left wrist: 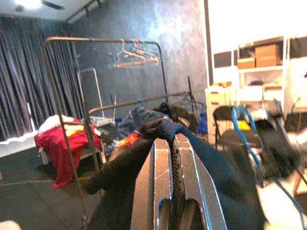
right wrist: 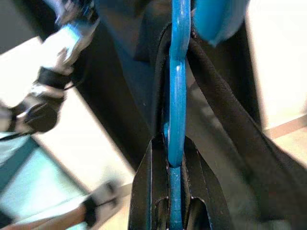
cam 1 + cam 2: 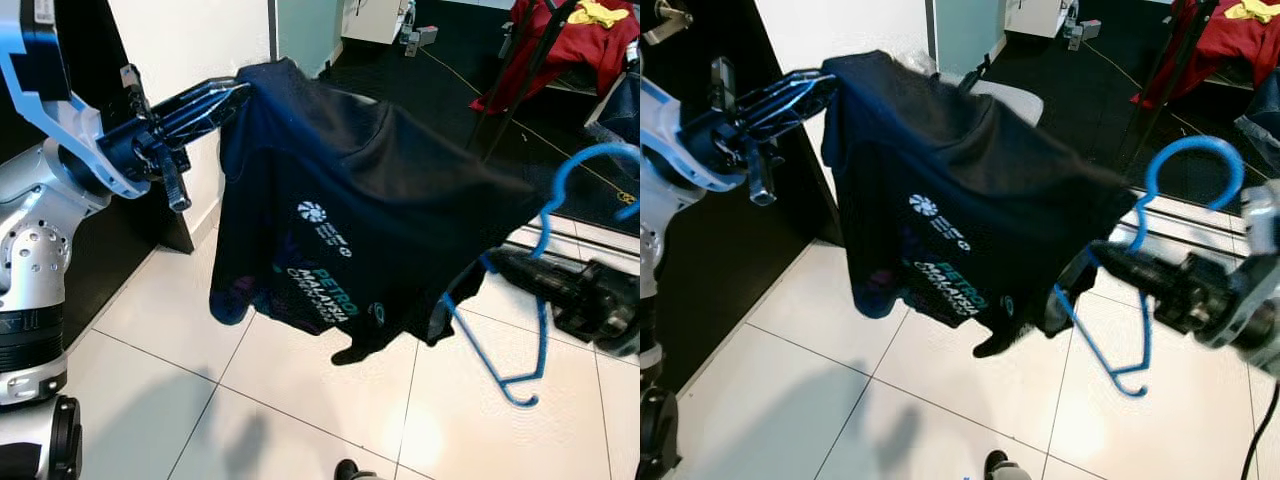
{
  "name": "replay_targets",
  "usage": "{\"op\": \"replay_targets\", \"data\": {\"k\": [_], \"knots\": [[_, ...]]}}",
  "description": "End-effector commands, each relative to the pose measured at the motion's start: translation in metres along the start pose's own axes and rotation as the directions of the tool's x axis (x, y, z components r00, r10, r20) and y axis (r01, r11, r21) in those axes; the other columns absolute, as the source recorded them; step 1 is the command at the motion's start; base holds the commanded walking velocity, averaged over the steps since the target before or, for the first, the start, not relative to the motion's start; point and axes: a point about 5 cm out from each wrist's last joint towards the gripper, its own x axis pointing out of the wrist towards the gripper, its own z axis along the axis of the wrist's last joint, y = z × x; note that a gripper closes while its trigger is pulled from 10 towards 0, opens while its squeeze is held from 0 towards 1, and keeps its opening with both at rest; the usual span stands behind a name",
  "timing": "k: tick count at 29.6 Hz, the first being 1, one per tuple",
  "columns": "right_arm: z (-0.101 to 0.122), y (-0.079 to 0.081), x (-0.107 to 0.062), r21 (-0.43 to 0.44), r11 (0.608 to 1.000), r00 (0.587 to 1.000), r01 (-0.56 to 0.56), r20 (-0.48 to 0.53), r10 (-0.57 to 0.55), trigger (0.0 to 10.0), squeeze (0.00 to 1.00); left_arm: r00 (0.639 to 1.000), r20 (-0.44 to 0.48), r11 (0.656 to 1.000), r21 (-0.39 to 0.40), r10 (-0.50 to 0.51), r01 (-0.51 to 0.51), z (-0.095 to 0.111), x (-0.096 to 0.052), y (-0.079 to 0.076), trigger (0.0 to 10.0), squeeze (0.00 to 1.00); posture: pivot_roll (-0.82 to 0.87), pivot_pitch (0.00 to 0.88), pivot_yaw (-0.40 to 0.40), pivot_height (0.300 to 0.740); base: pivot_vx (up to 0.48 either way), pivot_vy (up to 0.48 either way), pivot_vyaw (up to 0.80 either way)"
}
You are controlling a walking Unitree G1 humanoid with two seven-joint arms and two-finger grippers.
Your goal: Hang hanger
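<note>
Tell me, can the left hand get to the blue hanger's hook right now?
Probably not: the left hand is shut on the black shirt, and the hook sits at the shirt's far end, beside the right hand gripping the blue hanger.

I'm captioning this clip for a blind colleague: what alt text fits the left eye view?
A dark T-shirt hangs stretched between two claws: the left claw pinches one shoulder, the right claw grips a blue hanger at the other. White tiled floor lies below.
</note>
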Motion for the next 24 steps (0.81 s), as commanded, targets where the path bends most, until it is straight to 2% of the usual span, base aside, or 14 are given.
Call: {"op": "replay_targets", "data": {"k": [1,2,3,8,12,13,15,16,18,19,21,24], "knots": [[-0.003,0.010,0.008,0.006,0.997,0.997,-0.074,-0.022,0.074,10.0,0.00,0.999,0.049,1.000,0.008,-0.016,0.015,0.009,0.004,-0.003,0.0,0.00,-0.02,0.177,0.004,0.740,0.000,0.000,0.00],[-0.003,0.010,0.008,0.006,0.997,0.997,-0.074,-0.022,0.074,10.0,0.00,0.999,0.049,1.000,0.008,-0.016,0.015,0.009,0.004,-0.003,0.0,0.00,-0.02,0.177,0.004,0.740,0.000,0.000,0.00],[-0.010,0.023,0.019,0.042,0.983,0.983,-0.176,-0.044,0.178,10.0,0.00,0.998,0.070,1.000,-0.011,-0.005,0.006,0.009,0.006,-0.002,0.0,0.00,-0.02,0.177,0.005,0.740,0.000,0.000,0.00],[-0.013,0.029,0.024,0.046,0.974,0.973,-0.223,-0.048,0.225,10.0,0.00,0.997,0.082,1.000,-0.024,0.003,-0.001,0.009,0.008,-0.002,0.0,0.00,-0.02,0.178,0.006,0.740,0.000,0.000,0.00],[-0.002,0.025,0.027,0.001,0.978,0.977,-0.209,0.036,0.209,10.0,0.00,0.996,0.086,0.999,-0.039,0.009,-0.006,0.008,0.009,-0.003,0.0,0.00,-0.02,0.178,0.006,0.740,0.000,0.000,0.00],[0.008,0.026,0.026,-0.012,0.975,0.969,-0.220,0.113,0.220,10.0,0.00,0.997,0.078,0.999,-0.039,0.016,-0.013,0.007,0.010,-0.002,0.0,0.00,-0.02,0.179,0.008,0.740,0.000,0.000,0.00],[0.008,0.026,0.026,-0.012,0.975,0.969,-0.220,0.113,0.220,10.0,0.00,0.997,0.078,0.999,-0.039,0.016,-0.013,0.007,0.010,-0.002,0.0,0.00,-0.02,0.179,0.008,0.740,0.000,0.000,0.00],[0.015,0.027,0.025,-0.021,0.973,0.959,-0.230,0.164,0.231,10.0,0.00,0.997,0.073,0.999,-0.040,0.022,-0.019,0.006,0.010,-0.002,0.0,0.00,-0.02,0.179,0.008,0.740,0.000,0.000,0.00],[0.015,0.027,0.025,-0.021,0.973,0.959,-0.230,0.164,0.231,10.0,0.00,0.997,0.073,0.999,-0.040,0.022,-0.019,0.006,0.010,-0.002,0.0,0.00,-0.02,0.179,0.008,0.740,0.000,0.000,0.00],[0.023,0.028,0.020,-0.025,0.969,0.944,-0.247,0.220,0.247,10.0,0.00,0.997,0.063,0.999,-0.032,0.044,-0.042,0.004,0.009,-0.001,0.0,0.00,-0.02,0.179,0.009,0.740,0.000,0.000,0.00],[0.027,0.027,0.016,-0.030,0.967,0.933,-0.252,0.259,0.251,10.0,0.00,0.996,0.054,0.997,-0.020,0.075,-0.074,0.003,0.007,0.002,0.0,0.00,-0.02,0.176,0.006,0.740,0.000,0.000,0.00],[0.029,0.027,0.012,-0.030,0.967,0.927,-0.253,0.279,0.251,10.0,0.00,0.993,0.042,0.994,-0.007,0.112,-0.112,0.003,0.005,0.006,0.0,0.00,-0.02,0.176,0.006,0.740,0.000,0.000,0.00]]}}
